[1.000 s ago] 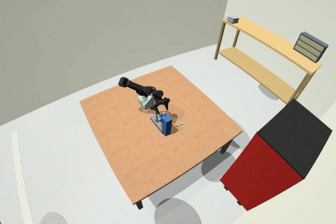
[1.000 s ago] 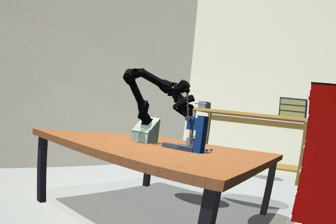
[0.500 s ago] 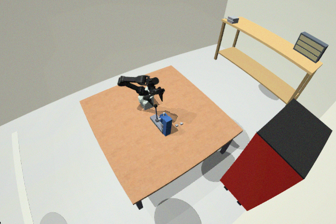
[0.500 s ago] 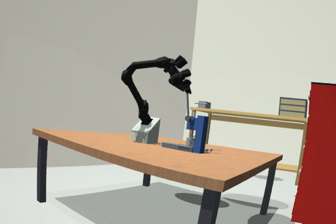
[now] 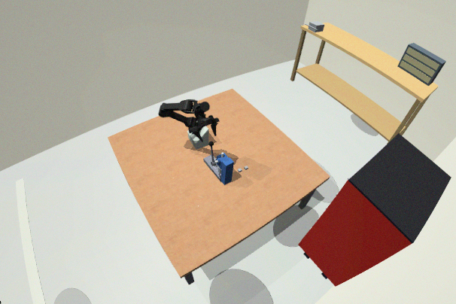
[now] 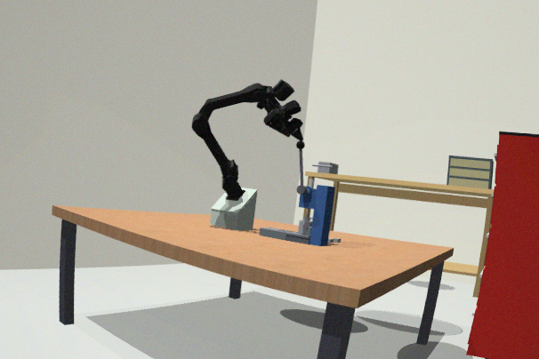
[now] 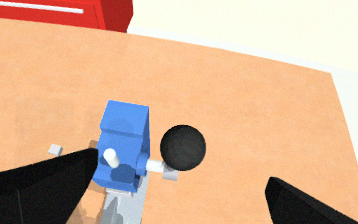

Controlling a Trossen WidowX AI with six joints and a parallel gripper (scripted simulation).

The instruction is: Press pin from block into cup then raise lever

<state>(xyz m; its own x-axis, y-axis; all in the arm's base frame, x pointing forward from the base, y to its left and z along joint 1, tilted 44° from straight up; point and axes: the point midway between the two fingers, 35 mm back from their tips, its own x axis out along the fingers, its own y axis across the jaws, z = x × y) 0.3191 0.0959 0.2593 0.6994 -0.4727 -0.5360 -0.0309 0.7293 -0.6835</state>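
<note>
Table point(image 5: 165, 188) point(image 6: 249, 249) point(image 7: 250, 90): lever knob point(image 5: 211, 144) point(image 6: 301, 145) point(image 7: 183, 147) btwn gripper point(image 5: 208, 138) point(image 6: 299, 139) point(image 7: 183, 167) tips.

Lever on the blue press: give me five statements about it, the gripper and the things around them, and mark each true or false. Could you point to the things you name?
1. The lever point(image 5: 212, 153) point(image 6: 301, 166) stands upright. True.
2. The gripper point(image 5: 208, 138) point(image 6: 299, 139) point(image 7: 182, 167) is clamped on the lever's black knob point(image 5: 211, 144) point(image 6: 301, 145) point(image 7: 183, 148). False: the jaws are wide open, with nothing held between them.
3. The red cabinet point(image 5: 351, 233) point(image 6: 520, 249) point(image 7: 116, 15) stands on the wooden table point(image 5: 165, 211) point(image 6: 205, 249) point(image 7: 260, 90). False: it stands beside the table.
4. The press body point(image 5: 226, 170) point(image 6: 322, 215) point(image 7: 125, 120) is blue. True.
5. The drawer unit point(image 5: 421, 64) point(image 6: 470, 172) sits on the bench's lower shelf. False: it sits on the bench's top.
</note>
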